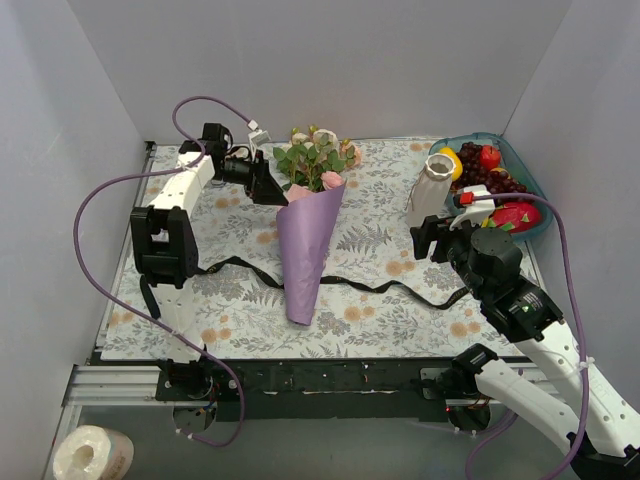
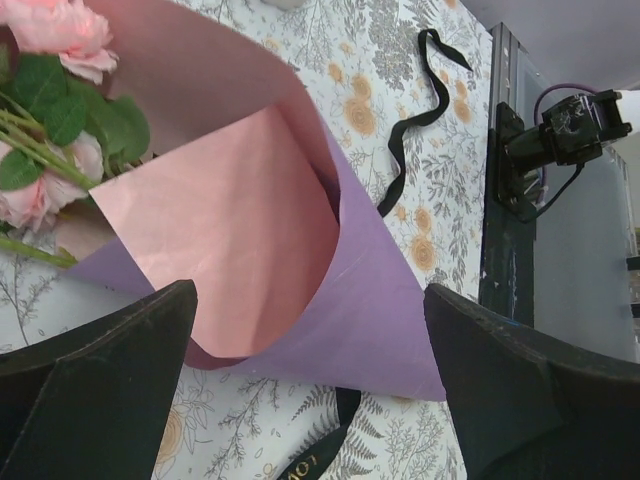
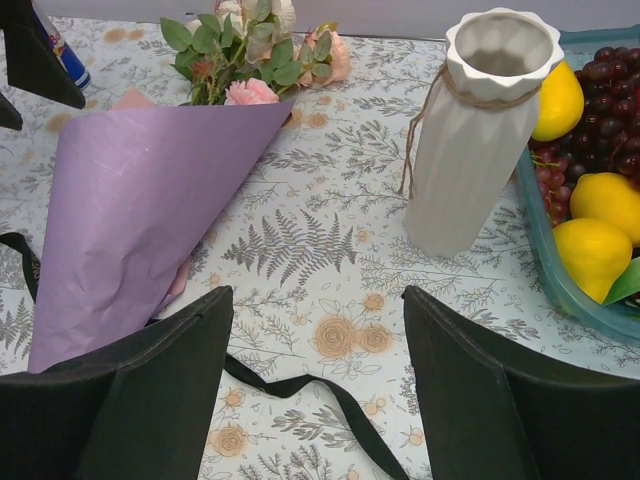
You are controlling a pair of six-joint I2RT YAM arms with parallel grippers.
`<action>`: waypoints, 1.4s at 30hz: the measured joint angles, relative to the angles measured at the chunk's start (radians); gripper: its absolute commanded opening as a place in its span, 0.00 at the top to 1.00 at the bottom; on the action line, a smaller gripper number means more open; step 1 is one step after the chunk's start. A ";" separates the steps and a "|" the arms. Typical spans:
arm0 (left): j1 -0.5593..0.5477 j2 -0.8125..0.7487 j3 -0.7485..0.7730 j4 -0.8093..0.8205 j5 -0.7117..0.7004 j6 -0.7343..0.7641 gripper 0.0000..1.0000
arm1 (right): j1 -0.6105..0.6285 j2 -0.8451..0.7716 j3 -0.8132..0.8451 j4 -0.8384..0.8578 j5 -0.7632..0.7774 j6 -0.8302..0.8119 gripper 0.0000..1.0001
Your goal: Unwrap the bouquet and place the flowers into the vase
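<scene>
1. Bouquet (image 1: 308, 245), top view: it lies flat on the floral worktop (image 1: 230, 310), a purple paper cone with its narrow end toward the arm bases. The flowers (image 1: 315, 162) stick out of the far, wide end.
2. Black ribbon (image 1: 390, 288) lies loose on the worktop, trailing out on both sides of the bouquet's narrow end.
3. Vase (image 1: 431, 190) stands upright to the right of the bouquet, apart from it. A teal fruit bowl (image 1: 530, 190) sits further right.
4. Left tool (image 1: 262, 180) is just left of the bouquet's wide end. Right tool (image 1: 435, 240) is to the right of the bouquet, on the near side of the vase.
5. Left wrist view: the tool's fingers (image 2: 100, 400) are spread wide and pinch nothing. The bouquet's open mouth, pink inside, is right ahead of them, with pink blooms and leaves at its upper left.
6. Right wrist view: the jaws are wide with bare worktop between them, holding nothing. The bouquet is to the left, the vase to the right with twine (image 3: 440, 100) round its neck. A blue-red can (image 3: 62, 55) is beyond the bouquet's left side.
</scene>
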 measured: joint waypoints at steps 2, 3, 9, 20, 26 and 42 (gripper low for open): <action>0.011 0.015 -0.030 -0.001 0.013 0.028 0.04 | 0.000 0.000 0.000 0.000 -0.003 0.000 0.23; 0.012 0.016 -0.049 0.000 0.015 0.040 0.05 | 0.000 0.000 0.000 0.000 -0.005 0.000 0.23; 0.009 0.034 -0.091 -0.018 0.037 0.137 0.12 | 0.000 0.006 0.000 0.000 -0.005 -0.002 0.23; 0.005 0.143 -0.045 -0.166 0.042 0.259 0.66 | 0.000 0.024 0.000 0.000 -0.005 -0.003 0.25; 0.005 0.141 0.010 -0.194 0.050 0.272 0.80 | 0.000 0.028 0.000 0.001 -0.005 0.000 0.25; -0.040 0.099 0.078 -0.260 0.073 0.247 1.00 | 0.000 0.010 0.000 0.001 -0.004 0.022 0.26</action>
